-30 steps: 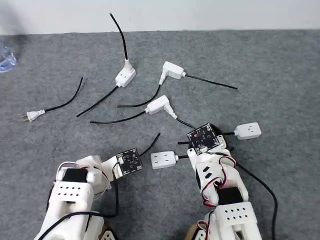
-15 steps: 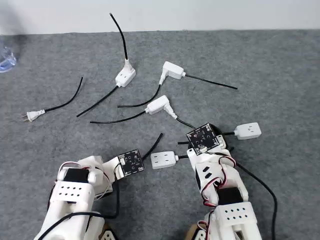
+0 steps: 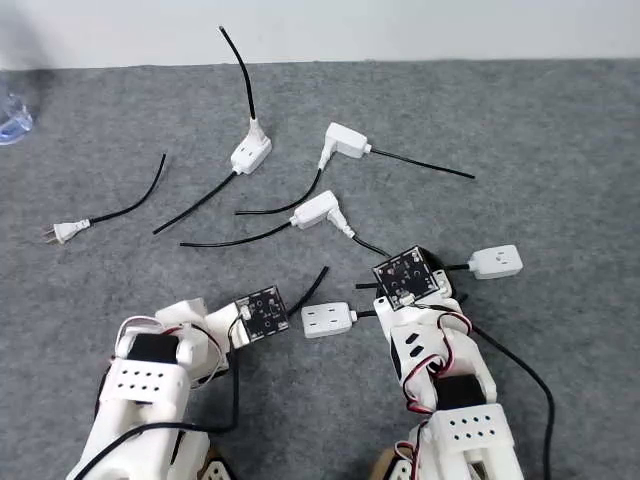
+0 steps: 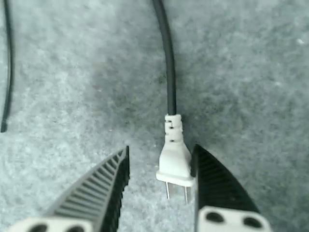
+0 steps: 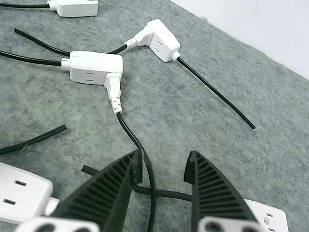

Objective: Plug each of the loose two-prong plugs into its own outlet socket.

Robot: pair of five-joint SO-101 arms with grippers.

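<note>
Step in hand, by appearance: plug pickup; left gripper [image 4: 161, 151], jaws wide apart and empty, straddles white two-prong plug [image 4: 175, 162] lying flat on grey tabletop [image 3: 560, 150]; right gripper [image 5: 164, 154], jaws apart, empty. Next move likely: close on plug body, align prongs with nearby outlet socket [image 3: 327, 319].

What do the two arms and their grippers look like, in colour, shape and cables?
The left arm and right arm are white plastic, with small holes in their rear blocks. Each carries a black square circuit board near the wrist, thin red and white wires and a black cable. The left gripper and right gripper have black, pointed fingers with ribbed faces.
</note>
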